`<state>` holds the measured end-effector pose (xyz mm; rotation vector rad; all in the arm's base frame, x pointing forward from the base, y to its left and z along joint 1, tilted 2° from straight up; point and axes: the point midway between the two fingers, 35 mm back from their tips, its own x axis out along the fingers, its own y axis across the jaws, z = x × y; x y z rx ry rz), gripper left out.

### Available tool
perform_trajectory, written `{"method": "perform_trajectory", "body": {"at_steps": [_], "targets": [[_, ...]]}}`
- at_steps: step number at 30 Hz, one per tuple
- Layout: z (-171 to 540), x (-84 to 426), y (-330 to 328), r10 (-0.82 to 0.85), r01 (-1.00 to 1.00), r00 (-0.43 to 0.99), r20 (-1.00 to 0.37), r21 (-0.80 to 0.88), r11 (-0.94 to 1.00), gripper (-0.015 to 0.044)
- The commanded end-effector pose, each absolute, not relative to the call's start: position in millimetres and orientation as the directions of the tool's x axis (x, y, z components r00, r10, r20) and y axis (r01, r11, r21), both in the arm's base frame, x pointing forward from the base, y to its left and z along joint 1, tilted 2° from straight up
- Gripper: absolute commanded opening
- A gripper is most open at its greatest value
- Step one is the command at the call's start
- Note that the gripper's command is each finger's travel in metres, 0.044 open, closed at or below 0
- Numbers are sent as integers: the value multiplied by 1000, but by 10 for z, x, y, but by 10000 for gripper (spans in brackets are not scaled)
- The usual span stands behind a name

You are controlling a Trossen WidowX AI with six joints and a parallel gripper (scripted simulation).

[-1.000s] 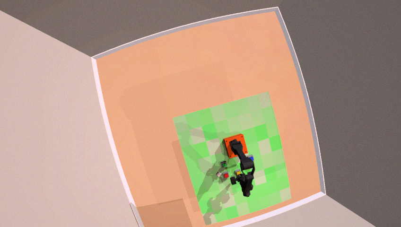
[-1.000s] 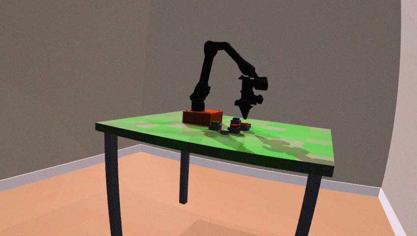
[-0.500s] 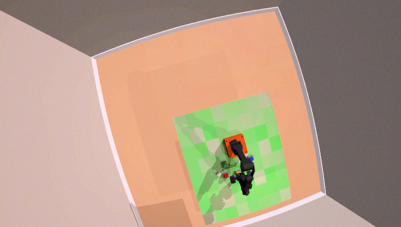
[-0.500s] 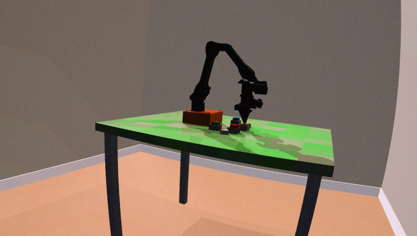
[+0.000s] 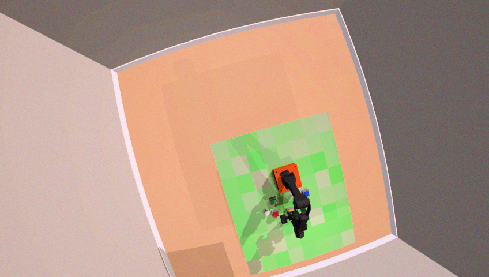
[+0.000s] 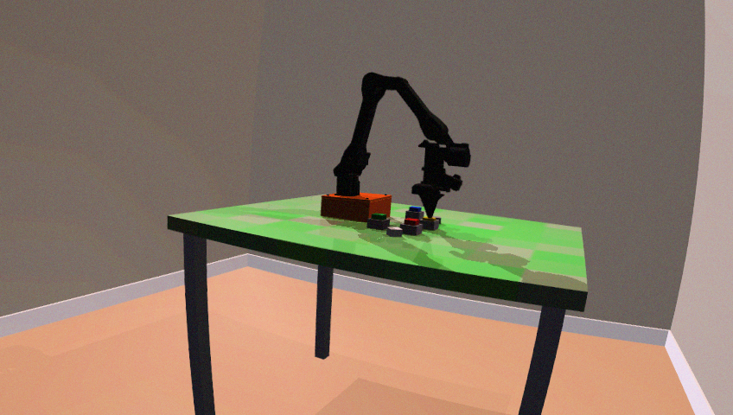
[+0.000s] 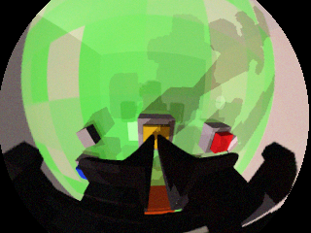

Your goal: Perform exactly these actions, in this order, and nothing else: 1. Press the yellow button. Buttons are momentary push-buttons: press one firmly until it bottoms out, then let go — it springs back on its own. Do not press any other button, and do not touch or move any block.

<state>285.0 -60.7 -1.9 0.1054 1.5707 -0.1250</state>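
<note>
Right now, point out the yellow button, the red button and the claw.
yellow button (image 7: 155, 132): wrist view, on its yellow cap, just ahead of the shut fingertips.
red button (image 7: 222, 142): wrist view, on its red cap.
claw (image 6: 430, 210): exterior view, at the closed tip above the yellow button.

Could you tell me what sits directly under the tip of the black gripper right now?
Under the closed black gripper sits the yellow square button in its grey housing. The fingertips meet over its cap, hiding the near edge, so actual contact cannot be confirmed.
</note>
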Motion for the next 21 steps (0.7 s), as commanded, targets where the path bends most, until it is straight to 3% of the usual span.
{"method": "perform_trajectory", "body": {"at_steps": [1,9,21], "targets": [[-26,2842,-615,-17,141,-8,-1000,-18,990,20],[308,2847,-609,-17,141,-8,-1000,-18,990,20],[730,2961,989,0,141,-5,-1000,-1,990,335]]}}
